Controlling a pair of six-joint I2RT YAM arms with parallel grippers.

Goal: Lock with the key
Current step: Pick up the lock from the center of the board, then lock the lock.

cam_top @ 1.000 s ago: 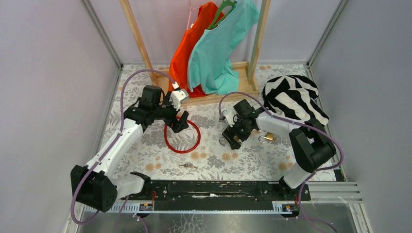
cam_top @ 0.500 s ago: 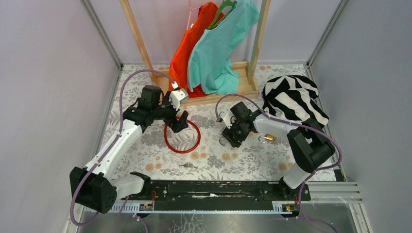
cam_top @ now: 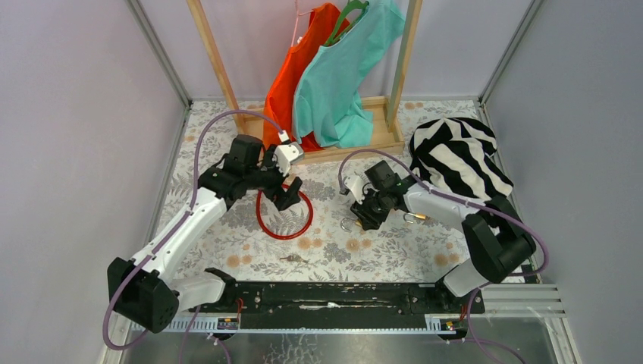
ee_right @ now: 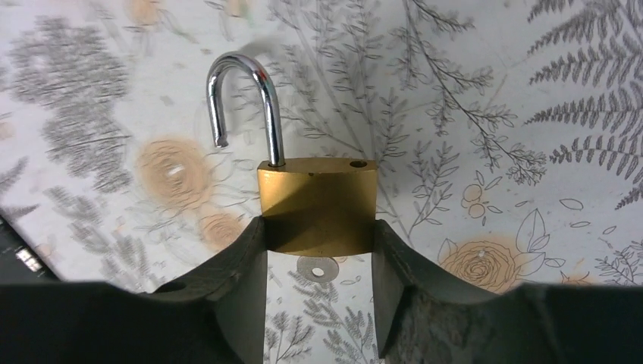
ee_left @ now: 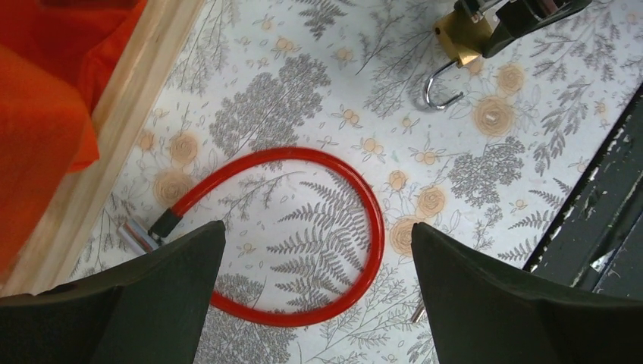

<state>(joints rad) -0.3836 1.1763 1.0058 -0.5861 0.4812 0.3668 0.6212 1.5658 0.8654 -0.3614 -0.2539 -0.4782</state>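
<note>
My right gripper (ee_right: pixel 318 235) is shut on a brass padlock (ee_right: pixel 318 201) whose steel shackle (ee_right: pixel 243 98) stands open, held just above the floral table cover. In the top view this gripper (cam_top: pixel 364 214) is right of centre. The held padlock also shows in the left wrist view (ee_left: pixel 459 42). A second brass padlock (cam_top: pixel 414 218) lies just right of the right gripper. A small bunch of keys (cam_top: pixel 294 259) lies near the front rail. My left gripper (ee_left: pixel 318 227) is open and empty above a red cable lock loop (ee_left: pixel 368 208), which also shows in the top view (cam_top: pixel 284 214).
A wooden clothes rack (cam_top: pixel 345 148) with an orange garment (cam_top: pixel 292 83) and a teal garment (cam_top: pixel 341 76) stands at the back. A black-and-white striped cloth (cam_top: pixel 459 155) lies at the back right. The black rail (cam_top: pixel 341 296) runs along the near edge.
My left gripper has moved slightly right over the red loop. My right arm has shifted a little and its jaws have closed on the padlock.
</note>
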